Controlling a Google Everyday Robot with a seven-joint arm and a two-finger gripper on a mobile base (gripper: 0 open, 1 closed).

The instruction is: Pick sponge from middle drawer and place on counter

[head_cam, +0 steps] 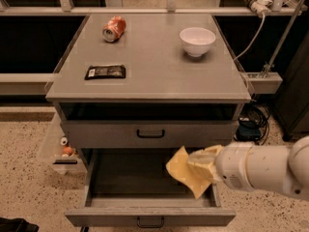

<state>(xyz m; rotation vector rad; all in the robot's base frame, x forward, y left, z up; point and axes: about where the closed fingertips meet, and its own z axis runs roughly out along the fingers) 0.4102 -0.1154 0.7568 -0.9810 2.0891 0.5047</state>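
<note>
End effector (202,164) on the white arm, reaching in from the right side of the open middle drawer (126,174). It is closed on the sponge (182,170), gripping the sponge's right edge. The sponge, pale yellow, hangs over the right half of the drawer, apparently clear of its grey floor, with one corner drooping toward the drawer's front wall. That droop suggests a light, soft, compressible piece. It should not slip or break, but it is likely to flop and fold if held only at the margin. A hold nearer its middle, across the thin dimension, would carry it more steadily. Above the middle drawer is a closed drawer (149,133), and above that is the table (159,76), where the sponge is to be placed. On the table, well above and behind the middle drawer, are a black packet (105,72) at left, a soda can (114,28) at far left and a white bowl (197,41) at far right. The table's near centre looks the likeliest place to set the sponge down.
</note>
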